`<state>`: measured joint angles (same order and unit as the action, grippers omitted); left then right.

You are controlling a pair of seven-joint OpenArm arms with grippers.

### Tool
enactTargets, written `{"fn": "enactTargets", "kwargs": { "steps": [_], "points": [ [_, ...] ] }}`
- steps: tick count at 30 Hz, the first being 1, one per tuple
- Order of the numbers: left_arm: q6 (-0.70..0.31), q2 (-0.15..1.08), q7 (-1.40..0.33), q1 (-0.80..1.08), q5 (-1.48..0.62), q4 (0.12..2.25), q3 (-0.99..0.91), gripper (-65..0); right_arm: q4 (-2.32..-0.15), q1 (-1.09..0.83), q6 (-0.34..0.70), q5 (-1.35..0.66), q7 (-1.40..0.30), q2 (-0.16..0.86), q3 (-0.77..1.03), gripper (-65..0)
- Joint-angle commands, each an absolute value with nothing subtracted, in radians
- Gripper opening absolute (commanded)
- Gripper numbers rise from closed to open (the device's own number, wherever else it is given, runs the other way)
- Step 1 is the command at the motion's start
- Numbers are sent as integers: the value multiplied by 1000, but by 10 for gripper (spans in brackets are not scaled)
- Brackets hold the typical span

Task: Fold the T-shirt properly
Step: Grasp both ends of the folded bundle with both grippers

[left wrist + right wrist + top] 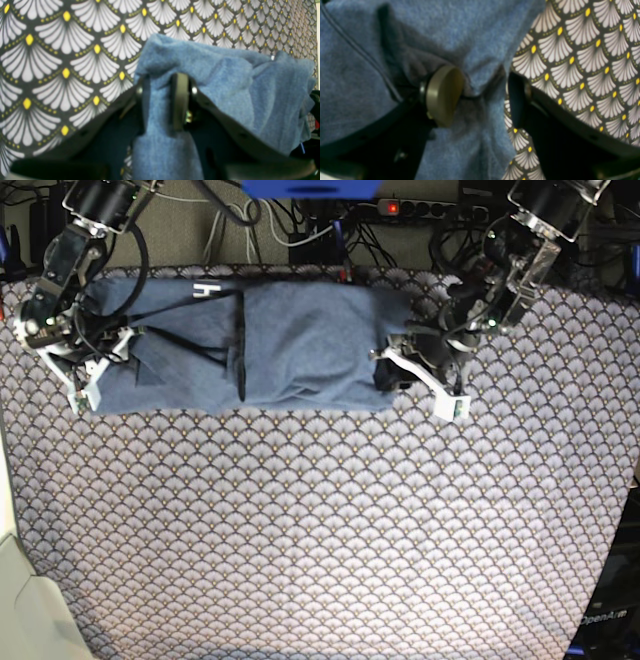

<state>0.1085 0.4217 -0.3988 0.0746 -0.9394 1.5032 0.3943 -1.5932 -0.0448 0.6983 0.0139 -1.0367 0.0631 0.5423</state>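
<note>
The slate-blue T-shirt (290,345) lies as a long band along the far side of the table, with a white letter showing near its far left edge. My left gripper (400,370) is at the shirt's right end. In the left wrist view it (160,100) is shut on a bunched fold of the T-shirt (225,87) held above the table cover. My right gripper (95,370) is at the shirt's left end. In the right wrist view its jaws (485,97) stand apart around a fold of the T-shirt (445,32), and a strip of table cover shows beside the right finger (517,100).
The scallop-patterned table cover (320,530) covers the table in front of the shirt. A power strip (420,208) and cables lie behind the far edge. A pale object (20,610) sits at the front left corner.
</note>
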Motion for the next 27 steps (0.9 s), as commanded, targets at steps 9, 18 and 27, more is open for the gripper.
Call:
{"fn": "enactTargets", "kwargs": {
  "steps": [9,18,27],
  "points": [
    [105,433,-395,71,-941,1514,389,-502,-1600,-50,698,19,-1092,25,539,-307],
    [102,433,-395,71,-941,1514,389,-502,-1600,-45,698,21,-1092,8,533,-650],
    [101,433,-395,73,-951,1538,389,-502,-1641,-45,698,21,-1082,19,532,-650]
  ]
}}
